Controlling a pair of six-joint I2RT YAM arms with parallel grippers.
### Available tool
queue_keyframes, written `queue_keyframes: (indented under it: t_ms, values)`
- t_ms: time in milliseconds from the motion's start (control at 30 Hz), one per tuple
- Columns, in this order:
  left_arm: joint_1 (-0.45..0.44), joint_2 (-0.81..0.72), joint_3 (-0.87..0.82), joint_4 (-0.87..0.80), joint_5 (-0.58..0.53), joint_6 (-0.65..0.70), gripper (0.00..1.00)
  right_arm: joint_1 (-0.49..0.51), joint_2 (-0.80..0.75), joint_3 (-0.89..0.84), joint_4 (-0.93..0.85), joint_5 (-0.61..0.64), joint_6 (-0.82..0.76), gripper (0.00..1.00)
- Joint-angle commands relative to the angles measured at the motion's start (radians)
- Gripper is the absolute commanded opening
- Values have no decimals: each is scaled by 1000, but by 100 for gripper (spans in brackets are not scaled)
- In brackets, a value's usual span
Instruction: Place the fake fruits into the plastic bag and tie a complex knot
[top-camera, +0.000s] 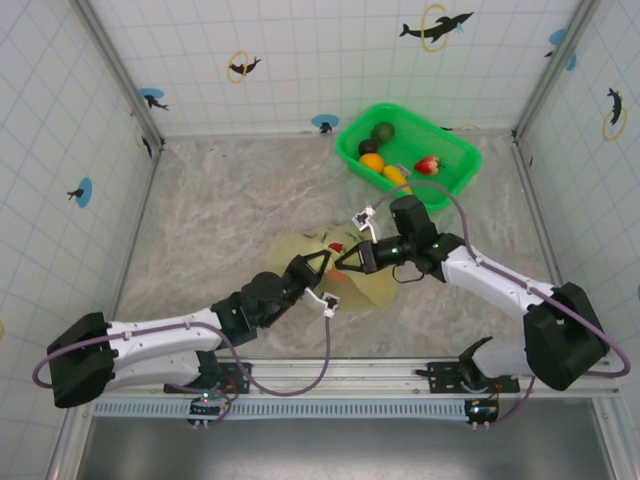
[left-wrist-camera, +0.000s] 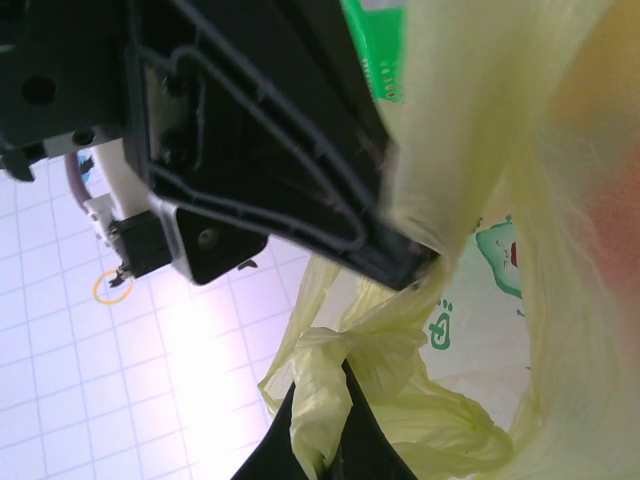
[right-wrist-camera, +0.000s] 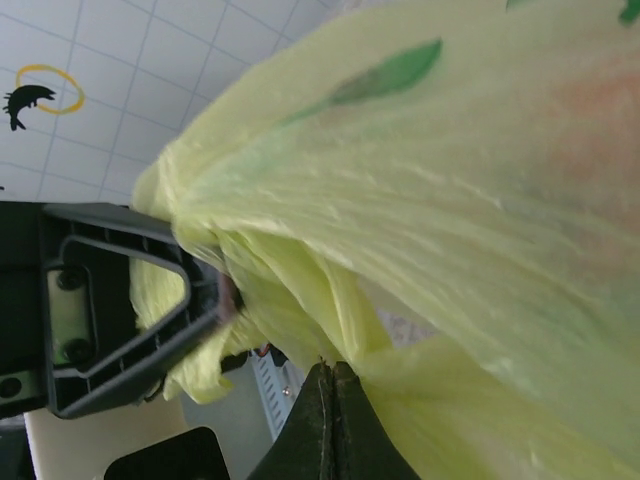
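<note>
The left end effector (left-wrist-camera: 322, 388) is closed on a handle strip just beside the knot (left-wrist-camera: 343, 345), apparently anchoring it for tightening. The partly filled bag (top-camera: 368, 288) lies mid-tabletop (top-camera: 220, 200) between both arms. The right end effector (right-wrist-camera: 330, 378) is closed but empty, its tips just at the bag's bunched plastic. 5 fruits (top-camera: 372, 162) lie in the basket (top-camera: 468, 165), rear right.

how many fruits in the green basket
5: green fruit at the back, dark fruit below it, orange fruit, yellow fruit in front, red fruit right; some may be hidden.
</note>
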Motion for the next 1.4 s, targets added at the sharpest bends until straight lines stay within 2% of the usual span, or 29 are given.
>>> queue_keyframes:
  t_ms: [0, 100, 200, 333, 433, 700, 867, 1133, 1267, 1367]
  values:
    - [-7, -11, 16, 4, -2, 25, 0, 5, -9, -30, 75, -46, 50, 8]
    - [-9, -19, 13, -14, -5, 22, 0, -22, -18, -18, 92, -61, 74, 18]
    - [-10, -29, 4, -31, -7, 18, 0, -56, -56, -20, 113, -78, 100, 20]
    - [-10, -34, 0, -34, -9, 12, 0, -90, -106, -23, 112, -122, 107, 13]
    - [-10, -33, 6, -42, -7, 14, 0, -108, -138, -32, 104, -123, 107, 1]
    - [-11, -36, 18, -59, -1, 14, 0, -104, -109, 28, 18, 2, 27, 0]
    - [-15, -33, 25, -65, -1, 15, 0, -70, -34, 85, -30, 105, -20, 7]
    - [-22, -26, 40, -76, 0, 22, 0, -34, 57, 130, 25, 134, 58, 17]
    - [-22, -25, 47, -77, 4, 27, 0, -39, 77, 109, 72, 115, 161, 36]
    - [-22, -19, 48, -77, 5, 32, 0, -58, 90, 61, 209, 52, 316, 44]
